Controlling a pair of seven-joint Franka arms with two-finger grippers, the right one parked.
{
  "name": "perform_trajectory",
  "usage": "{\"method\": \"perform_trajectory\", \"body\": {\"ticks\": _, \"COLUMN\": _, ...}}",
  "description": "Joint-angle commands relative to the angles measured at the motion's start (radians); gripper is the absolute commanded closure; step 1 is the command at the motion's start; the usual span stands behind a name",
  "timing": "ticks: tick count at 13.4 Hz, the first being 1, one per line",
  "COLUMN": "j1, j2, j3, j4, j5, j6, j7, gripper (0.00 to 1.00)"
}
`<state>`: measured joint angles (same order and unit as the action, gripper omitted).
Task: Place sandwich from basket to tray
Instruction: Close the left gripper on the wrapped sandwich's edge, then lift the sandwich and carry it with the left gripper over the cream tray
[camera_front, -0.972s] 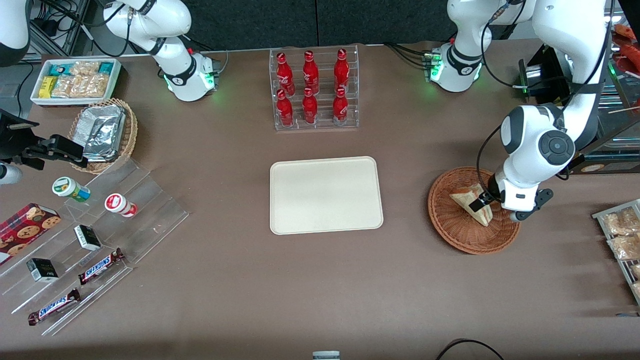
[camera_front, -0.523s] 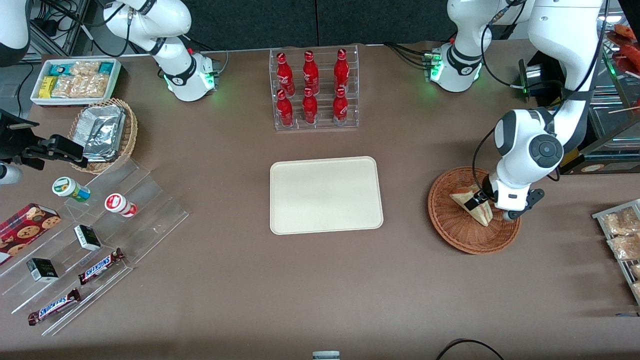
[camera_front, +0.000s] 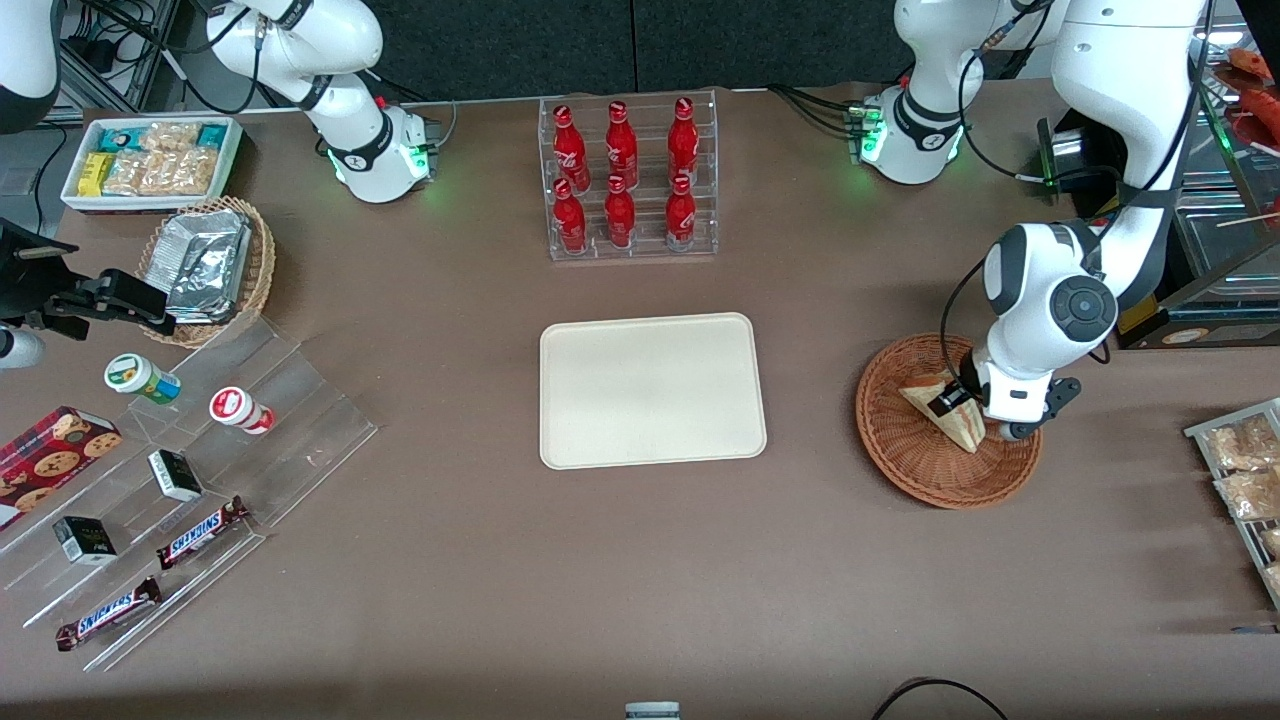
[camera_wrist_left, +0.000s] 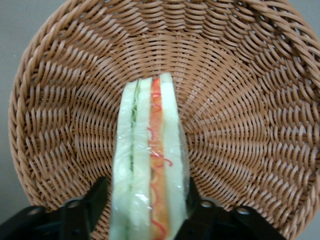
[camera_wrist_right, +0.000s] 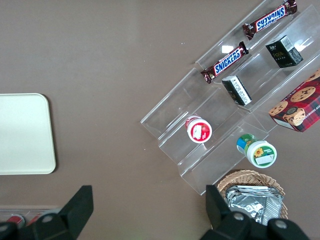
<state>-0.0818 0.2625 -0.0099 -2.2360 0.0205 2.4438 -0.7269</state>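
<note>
The sandwich (camera_front: 960, 430), a plastic-wrapped wedge of pale bread, stands on edge in the reddish-brown wicker basket (camera_front: 905, 455) at the working arm's end of the table. My left gripper (camera_front: 968, 418) is down in the basket, shut on the sandwich. The left wrist view shows the sandwich (camera_wrist_left: 150, 145) with its red and green filling edge facing the camera, a black finger (camera_wrist_left: 95, 200) against each flank of the gripper (camera_wrist_left: 147, 212), and basket weave (camera_wrist_left: 240, 100) all round. The cream tray (camera_front: 652, 390) lies bare at mid-table, beside the basket; its corner shows as tray (camera_wrist_right: 22, 132).
A clear rack of red bottles (camera_front: 628, 178) stands farther from the front camera than the tray. Toward the parked arm's end are a tan basket of foil packets (camera_front: 208, 265), a white snack bin (camera_front: 150, 160) and clear stepped shelves (camera_front: 200, 470). A rack of snack bags (camera_front: 1240, 470) sits near the reddish basket.
The arm's wrist and elbow have shifted slightly toward the tray and the visible finger has moved in against the sandwich. The sandwich stays at the same spot in the basket.
</note>
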Motion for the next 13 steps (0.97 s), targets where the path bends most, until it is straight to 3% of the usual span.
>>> {"method": "perform_trajectory", "body": {"ticks": 1, "j1": -0.021, "j2": -0.012, "j3": 0.002, "j4": 0.042, "j5": -0.005, "j6": -0.044, "j7": -0.022, "gripper": 1.00}}
{"method": "perform_trajectory", "body": {"ticks": 5, "j1": -0.085, "j2": -0.032, "j3": 0.004, "j4": 0.194, "j5": 0.015, "j6": -0.266, "j7": -0.003, "gripper": 1.00}}
{"method": "perform_trajectory", "body": {"ticks": 9, "j1": -0.225, "j2": -0.019, "j3": 0.002, "j4": 0.501, "j5": 0.029, "j6": -0.624, "j7": -0.005, "gripper": 1.00}}
{"method": "perform_trajectory", "body": {"ticks": 13, "j1": -0.409, "j2": 0.033, "j3": 0.002, "j4": 0.576, "j5": 0.013, "j6": -0.608, "j7": -0.116, "gripper": 1.00}}
